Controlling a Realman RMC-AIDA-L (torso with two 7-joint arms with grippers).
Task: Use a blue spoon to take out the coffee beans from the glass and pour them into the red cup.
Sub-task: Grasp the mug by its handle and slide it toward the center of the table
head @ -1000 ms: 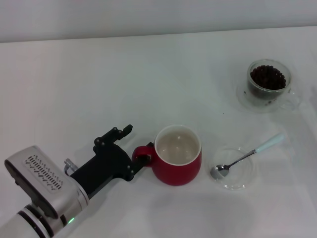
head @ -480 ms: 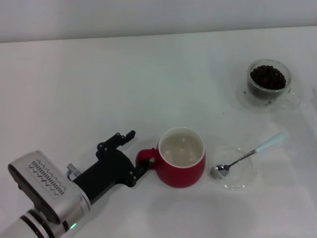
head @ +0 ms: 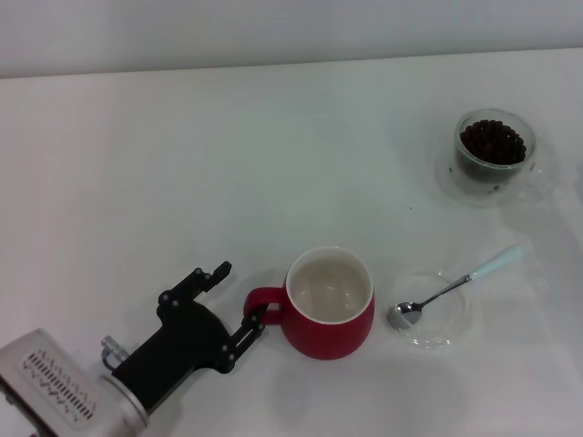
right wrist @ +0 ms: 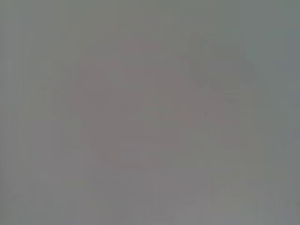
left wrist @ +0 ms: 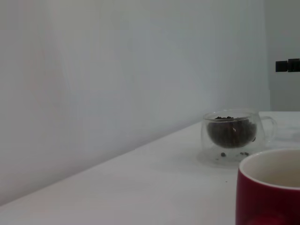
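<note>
head view, left gripper (head: pixel 235 300) low at 7 o'clock on the white table (head: pixel 182 164), fingers spread, one tip touching or just beside the loop handle of the red cup (head: pixel 328 302), nothing held; the right gripper is not in view. the cup stands near centre, toward 6 o'clock; at its 3 o'clock lies the blue spoon (head: pixel 453 287), bowl resting in a flat clear dish (head: pixel 428 309), handle pointing toward 2 o'clock; the glass (head: pixel 493 150) with the coffee beans (head: pixel 493 142) sits well apart at 2 o'clock. risks, as judged: any sideways drift of the near finger could nudge or turn the cup by its handle; the spoon's thin polished stem may slip or pivot when pinched, and its bowl could drag the light dish; the glass on the table may slide under scooping (a few dark specks show through its lower wall). materials: glossy rounded red ceramic with cream interior; shiny metal spoon with pale blue handle; thin transparent glass; small dark rounded beans, loose and apt to roll.
</note>
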